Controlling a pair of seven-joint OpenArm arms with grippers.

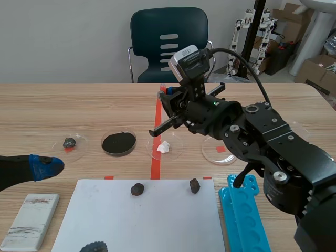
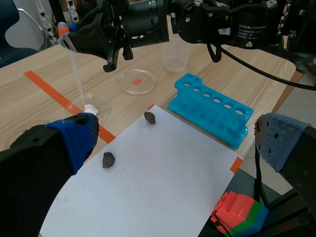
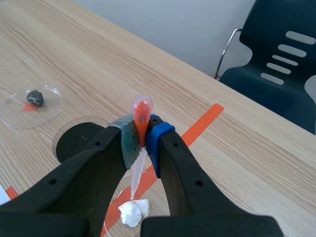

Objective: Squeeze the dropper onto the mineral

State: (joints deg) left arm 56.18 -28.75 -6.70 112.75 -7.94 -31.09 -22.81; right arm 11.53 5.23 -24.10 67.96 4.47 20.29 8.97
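While the left gripper (image 2: pixel 177 140) sits open, the right gripper (image 3: pixel 140 136) pinches the dropper (image 3: pixel 141 111) upright, tip hanging just above the white mineral (image 3: pixel 132 212)

The surface (image 1: pixel 79 105) is seen in pale wood grain, crossed by orange-red tape (image 1: pixel 156 157). The dropper (image 3: pixel 141 116) is shown clear, with orange-red within its bulb, and the mineral (image 3: pixel 132 212) is shown white. The right tool (image 3: pixel 140 140) is coloured black, with one pad grey-green and the other blue; the left tool (image 2: pixel 180 140) is black, its dotted pads (image 2: pixel 276 140) blue. A white sheet (image 1: pixel 142 220), a bright blue rack (image 2: pixel 210 106), black powder (image 1: pixel 118 143) and a dark teal chair (image 1: pixel 168 37) are seen
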